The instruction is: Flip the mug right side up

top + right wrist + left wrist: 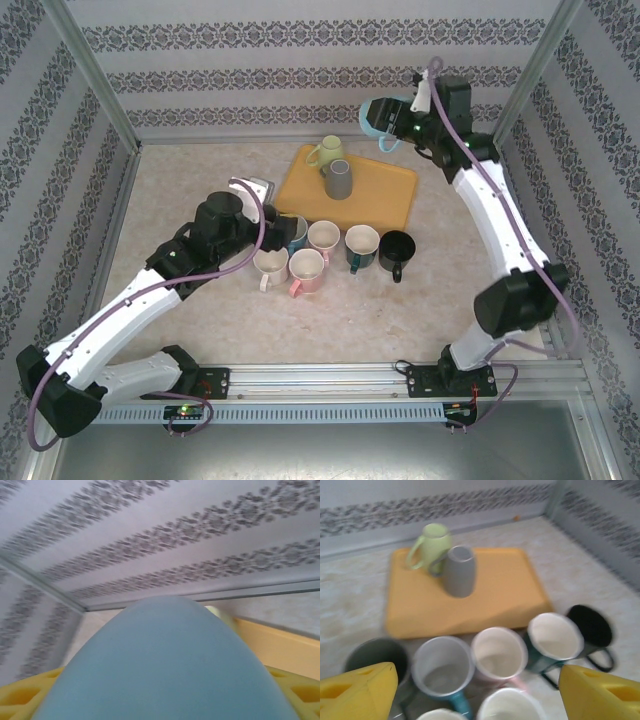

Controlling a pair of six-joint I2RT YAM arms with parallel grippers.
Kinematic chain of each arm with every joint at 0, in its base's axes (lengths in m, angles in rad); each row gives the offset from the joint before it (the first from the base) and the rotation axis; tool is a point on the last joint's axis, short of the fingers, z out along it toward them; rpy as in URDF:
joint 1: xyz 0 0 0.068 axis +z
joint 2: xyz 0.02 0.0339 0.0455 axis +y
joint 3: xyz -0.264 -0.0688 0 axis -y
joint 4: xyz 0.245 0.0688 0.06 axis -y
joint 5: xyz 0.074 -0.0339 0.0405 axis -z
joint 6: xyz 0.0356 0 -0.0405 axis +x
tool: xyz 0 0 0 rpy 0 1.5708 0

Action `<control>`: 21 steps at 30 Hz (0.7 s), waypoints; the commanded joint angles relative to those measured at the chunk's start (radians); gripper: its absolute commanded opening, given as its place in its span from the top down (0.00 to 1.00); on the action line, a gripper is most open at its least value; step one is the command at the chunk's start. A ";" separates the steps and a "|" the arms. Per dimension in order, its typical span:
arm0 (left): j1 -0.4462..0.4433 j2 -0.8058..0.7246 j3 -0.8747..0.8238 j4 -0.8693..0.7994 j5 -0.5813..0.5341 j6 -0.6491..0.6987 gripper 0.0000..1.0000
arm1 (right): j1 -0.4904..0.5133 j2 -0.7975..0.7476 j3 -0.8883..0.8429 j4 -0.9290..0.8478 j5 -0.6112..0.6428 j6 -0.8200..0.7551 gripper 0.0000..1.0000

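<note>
Right end effector (393, 126), one blue mug (373, 115) held

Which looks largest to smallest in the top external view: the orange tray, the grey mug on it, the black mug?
1. orange tray
2. grey mug and black mug: about alike, not ranked.

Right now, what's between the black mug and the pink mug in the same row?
A teal mug with a white inside stands between the black mug and the pink mug. The top view and the left wrist view both show it.
</note>
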 commanded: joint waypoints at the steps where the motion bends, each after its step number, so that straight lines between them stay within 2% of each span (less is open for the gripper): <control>1: 0.023 -0.010 -0.046 0.245 0.256 -0.137 0.15 | -0.005 -0.096 -0.115 0.343 -0.163 0.280 0.55; 5: 0.067 0.038 -0.125 0.599 0.423 -0.313 0.15 | 0.002 -0.192 -0.244 0.518 -0.227 0.468 0.55; 10: 0.150 0.189 -0.165 1.044 0.622 -0.642 0.13 | 0.027 -0.274 -0.376 0.709 -0.289 0.663 0.55; 13: 0.173 0.320 -0.132 1.294 0.769 -0.839 0.11 | 0.049 -0.301 -0.421 0.778 -0.316 0.733 0.55; 17: 0.182 0.492 -0.086 1.655 0.851 -1.107 0.10 | 0.094 -0.327 -0.440 0.787 -0.323 0.747 0.55; 19: 0.180 0.538 -0.060 1.714 0.869 -1.168 0.10 | 0.113 -0.338 -0.446 0.783 -0.316 0.744 0.55; 21: 0.176 0.539 -0.069 1.713 0.871 -1.145 0.11 | 0.133 -0.343 -0.452 0.780 -0.309 0.738 0.55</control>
